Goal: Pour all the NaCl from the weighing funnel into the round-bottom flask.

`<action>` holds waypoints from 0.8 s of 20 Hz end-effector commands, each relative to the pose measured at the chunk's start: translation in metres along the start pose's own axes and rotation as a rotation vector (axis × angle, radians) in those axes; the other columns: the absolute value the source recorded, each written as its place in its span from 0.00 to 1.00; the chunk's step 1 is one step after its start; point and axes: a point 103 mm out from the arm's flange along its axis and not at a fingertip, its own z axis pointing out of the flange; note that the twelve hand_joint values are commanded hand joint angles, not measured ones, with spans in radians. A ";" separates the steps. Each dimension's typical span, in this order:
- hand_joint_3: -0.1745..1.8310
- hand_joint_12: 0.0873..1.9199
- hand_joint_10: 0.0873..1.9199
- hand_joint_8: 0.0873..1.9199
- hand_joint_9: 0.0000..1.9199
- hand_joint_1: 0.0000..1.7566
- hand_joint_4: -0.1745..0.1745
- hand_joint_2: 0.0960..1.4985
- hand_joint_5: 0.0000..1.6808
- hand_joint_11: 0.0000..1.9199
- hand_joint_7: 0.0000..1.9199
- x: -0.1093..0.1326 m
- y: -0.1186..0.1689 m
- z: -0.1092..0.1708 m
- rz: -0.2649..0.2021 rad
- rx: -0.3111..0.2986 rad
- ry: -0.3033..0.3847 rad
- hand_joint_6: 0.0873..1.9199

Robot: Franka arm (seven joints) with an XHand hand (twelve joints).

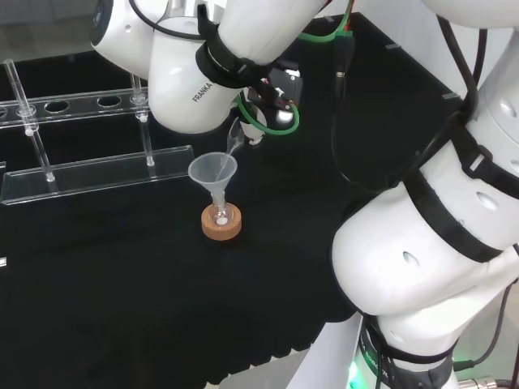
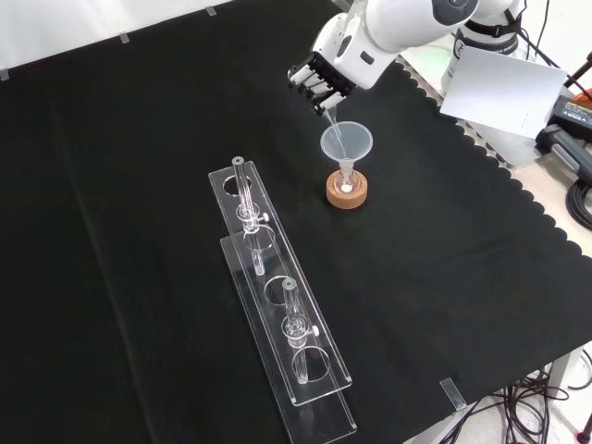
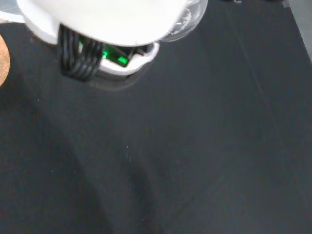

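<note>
Hand (image 2: 319, 79) tilts weighing funnel (image 2: 333, 132) into funnel (image 2: 346, 143), rack (image 2: 277, 305) apart.

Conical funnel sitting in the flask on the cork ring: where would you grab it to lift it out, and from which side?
Pinch the conical funnel by its wide rim, coming from above. Its stem sits inside the flask on the cork ring, so only the cone is free. The hand currently tips the weighing funnel over it.

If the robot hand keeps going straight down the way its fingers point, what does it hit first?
Probably the rim of the clear funnel sitting in the flask on the cork ring. The robot hand holds the weighing funnel tilted into it. Depth is unclear.
</note>
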 end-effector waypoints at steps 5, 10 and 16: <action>0.49 0.40 0.12 0.07 0.77 0.67 0.87 0.28 0.90 0.65 0.86 0.003 0.004 -0.002 -0.033 -0.022 -0.064 0.12; 0.50 0.40 0.12 0.07 0.77 0.67 0.87 0.28 0.90 0.65 0.86 0.005 0.006 -0.007 -0.057 -0.049 -0.119 0.12; 0.50 0.40 0.12 0.07 0.77 0.67 0.87 0.28 0.90 0.65 0.86 0.008 0.010 -0.007 -0.089 -0.078 -0.177 0.12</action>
